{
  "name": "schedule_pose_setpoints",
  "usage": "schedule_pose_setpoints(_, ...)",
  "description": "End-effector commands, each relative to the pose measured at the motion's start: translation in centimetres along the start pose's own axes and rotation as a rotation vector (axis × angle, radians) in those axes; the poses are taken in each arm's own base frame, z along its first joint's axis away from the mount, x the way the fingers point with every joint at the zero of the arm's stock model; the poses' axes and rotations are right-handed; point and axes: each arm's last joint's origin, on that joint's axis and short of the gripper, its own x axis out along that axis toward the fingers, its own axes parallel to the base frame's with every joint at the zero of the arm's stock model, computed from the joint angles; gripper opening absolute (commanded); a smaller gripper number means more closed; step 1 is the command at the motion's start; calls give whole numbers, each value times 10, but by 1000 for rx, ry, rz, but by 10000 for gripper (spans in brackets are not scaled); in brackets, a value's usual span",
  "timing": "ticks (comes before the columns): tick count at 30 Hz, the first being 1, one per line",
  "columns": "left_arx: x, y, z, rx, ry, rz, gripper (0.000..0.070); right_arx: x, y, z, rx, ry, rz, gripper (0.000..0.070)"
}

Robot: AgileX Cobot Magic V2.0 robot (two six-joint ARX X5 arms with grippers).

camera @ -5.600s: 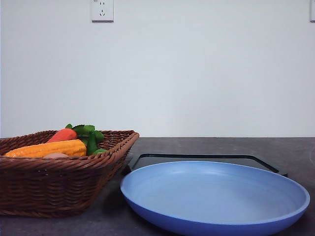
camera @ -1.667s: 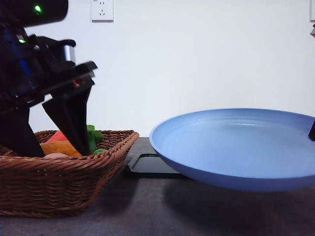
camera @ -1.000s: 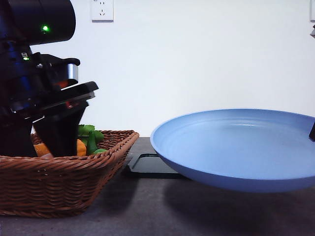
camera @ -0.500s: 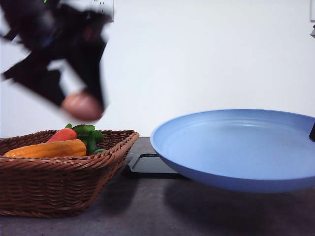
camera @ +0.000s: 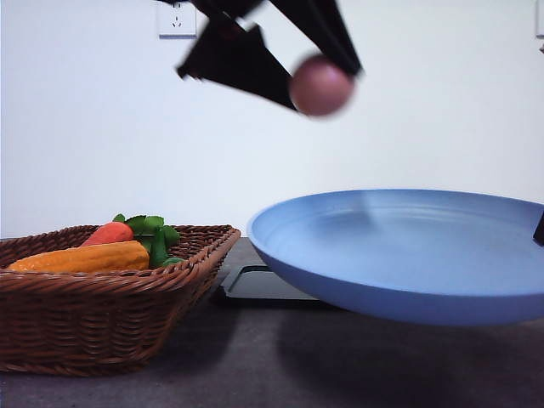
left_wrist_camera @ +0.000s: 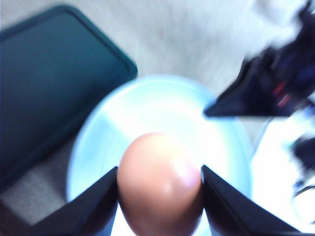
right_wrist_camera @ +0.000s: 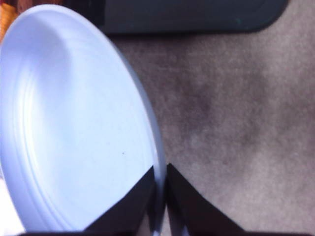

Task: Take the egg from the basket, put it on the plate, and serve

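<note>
- Gripping a small smooth pinkish-brown oval egg (camera: 320, 85) between its two dark fingers, our left gripper (camera: 297, 72) hangs high in the front view, above the near-left part of the plate.
- From the left wrist we see the egg (left_wrist_camera: 160, 184) pinched on both sides by the fingers (left_wrist_camera: 96, 206), with the plate (left_wrist_camera: 88, 147) beneath it.
- Our right gripper (right_wrist_camera: 160, 189) is clamped on the rim of the wide shallow matte light blue round plate (camera: 408, 255), one finger on each face of the rim.
- We see the plate held in the air above the dark grey tabletop (camera: 255, 365), tilted slightly.
- A flat black rectangular tray (camera: 263, 285) lies on the table behind and below the plate.
- To the left stands a large brown woven wicker basket (camera: 102, 319), holding a yellow corn cob (camera: 81, 257) and an orange-red carrot with green leaves (camera: 109, 233).
</note>
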Motion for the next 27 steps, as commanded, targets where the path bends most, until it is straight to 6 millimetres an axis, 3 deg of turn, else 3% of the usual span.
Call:
schedule_pose_setpoints(1, 15, -8, 0, 79, 14, 13, 206, 1, 1, 0, 9, 7, 10, 0)
schedule_pose_setpoints(8, 59, -25, -14, 179, 91, 8, 215, 1, 1, -1, 13, 15, 10, 0)
schedule_pose_setpoints(12, 72, -28, -19, 191, 105, 3, 312, 1, 1, -1, 13, 15, 10, 0)
schedule_pose_setpoints(20, 79, -28, -22, 193, 127, 19, 362, 1, 1, -1, 14, 23, 33, 0)
schedule_pose_setpoints(27, 73, -29, -19, 188, 117, 19, 376, 4, 0, 0, 32, 41, 29, 0)
